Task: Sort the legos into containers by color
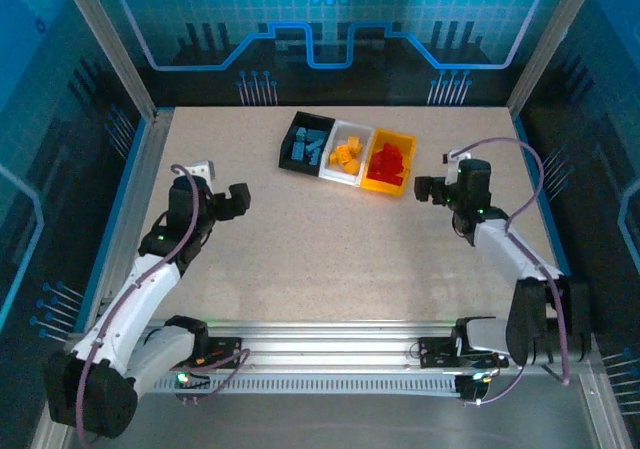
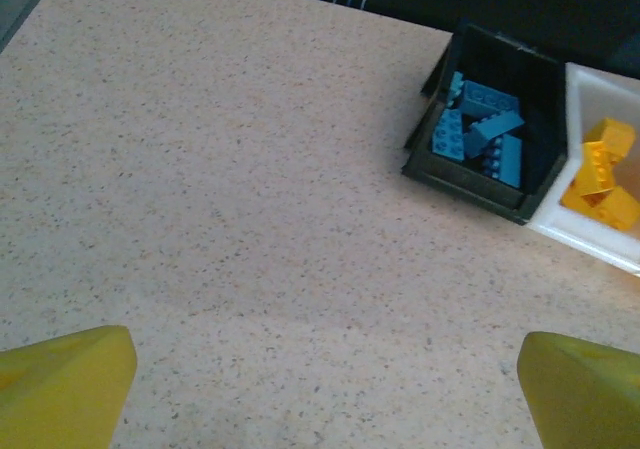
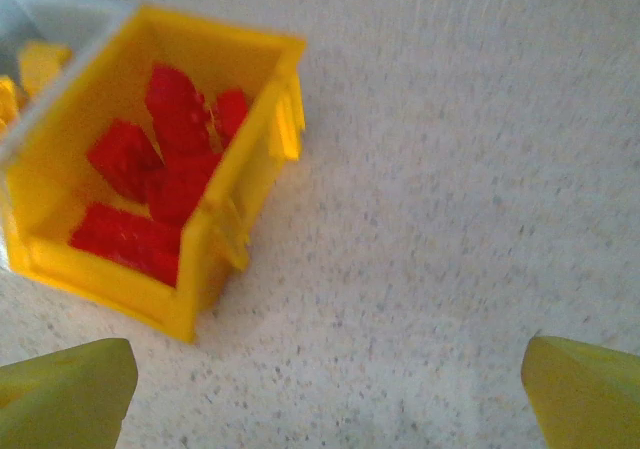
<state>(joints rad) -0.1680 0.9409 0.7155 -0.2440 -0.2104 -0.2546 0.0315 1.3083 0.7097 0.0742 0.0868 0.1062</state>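
Three joined bins stand in a row at the back middle of the table. The black bin (image 1: 301, 139) (image 2: 540, 79) holds several blue legos (image 1: 309, 147) (image 2: 482, 129). Yellow-orange legos (image 1: 346, 155) (image 2: 601, 172) lie in the white bin (image 1: 352, 130) (image 2: 590, 84). The yellow bin (image 1: 396, 136) (image 3: 235, 199) contains red legos (image 1: 391, 162) (image 3: 160, 179). My left gripper (image 1: 238, 199) (image 2: 325, 394) hovers open to the left of the bins with nothing between its fingers. On the right, just beside the yellow bin, my right gripper (image 1: 428, 189) (image 3: 328, 394) is open and holds nothing.
The speckled tabletop (image 1: 330, 259) is bounded by a metal frame, with a rail (image 1: 330, 344) along the near edge by the arm bases. Blue-lit walls surround the table on three sides.
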